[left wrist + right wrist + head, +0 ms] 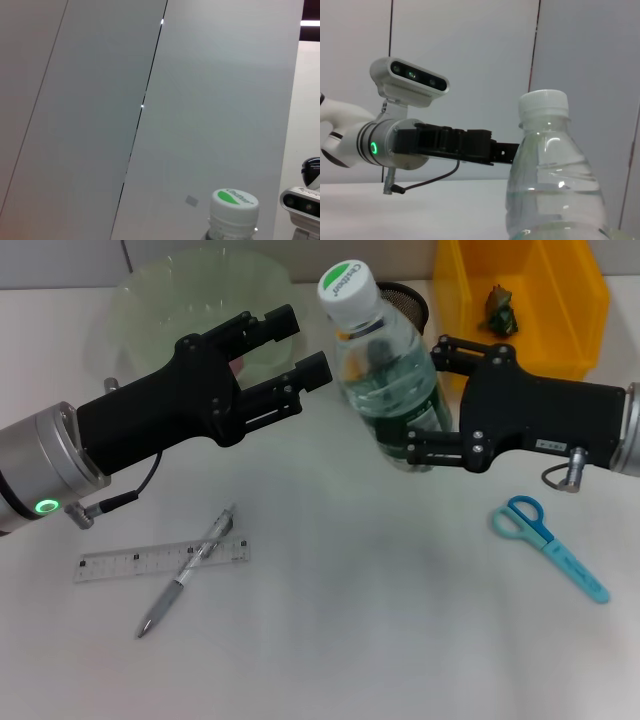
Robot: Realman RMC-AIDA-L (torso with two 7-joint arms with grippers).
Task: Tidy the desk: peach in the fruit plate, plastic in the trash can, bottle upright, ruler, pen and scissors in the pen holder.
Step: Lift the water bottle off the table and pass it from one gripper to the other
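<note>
Bottle [385, 375] is held up at twelve o'clock above the worktop [360, 640], clamped by the right gripper [425, 405] to steady it; left gripper [300, 345] hangs open at its nine o'clock, releasing room.

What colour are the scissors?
Light blue scissors, with darker blue around one handle; seen best in the head view.

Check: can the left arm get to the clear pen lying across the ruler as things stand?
Probably yes. The left gripper is open and empty, beside the clear plastic water bottle held by the right gripper. The clear grey-tipped pen lies across the transparent ruler on the robot's left, nothing over it.
</note>
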